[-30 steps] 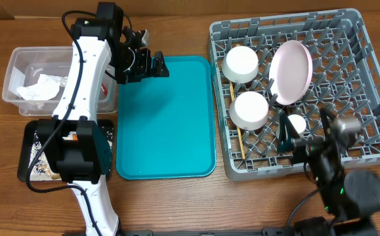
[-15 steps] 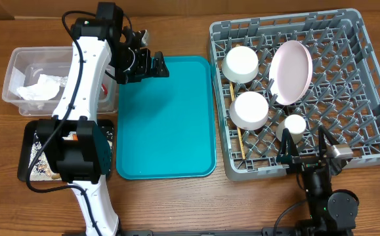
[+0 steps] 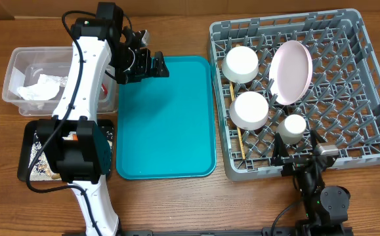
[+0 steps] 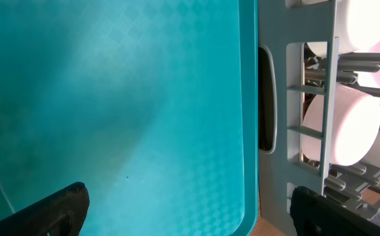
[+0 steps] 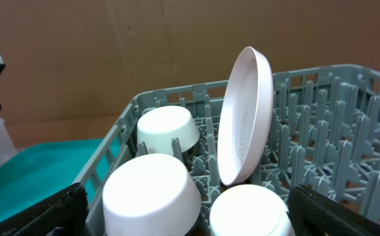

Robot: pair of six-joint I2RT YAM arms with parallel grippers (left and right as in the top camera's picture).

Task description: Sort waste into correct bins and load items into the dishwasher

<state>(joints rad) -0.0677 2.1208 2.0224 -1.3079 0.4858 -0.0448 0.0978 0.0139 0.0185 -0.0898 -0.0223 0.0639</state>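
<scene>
The grey dishwasher rack (image 3: 367, 98) holds two upturned white bowls (image 3: 240, 63) (image 3: 250, 109), an upright plate (image 3: 290, 72), a small cup (image 3: 293, 126) and chopsticks (image 3: 240, 139) along its left side. My right gripper (image 3: 297, 152) hovers open and holds nothing at the rack's front edge, facing the cup (image 5: 249, 210), the bowls (image 5: 150, 193) and the plate (image 5: 245, 124). My left gripper (image 3: 155, 64) stands open, holding nothing, over the teal tray's far left corner. A crumpled napkin (image 3: 39, 88) lies in the clear tub (image 3: 19, 59). Beige scraps (image 3: 40, 147) lie in the black tray (image 3: 27, 134).
The teal tray (image 3: 167, 124) lies bare between the bins and the rack, its right rim (image 4: 249, 131) close against the rack's wall (image 4: 275, 111). The left arm's white links pass over the black tray and over the tub's right part. Bare wood runs along the table's front edge.
My right gripper has come down at the rack's front edge, leaving the cup standing in the rack. The left arm has not moved.
</scene>
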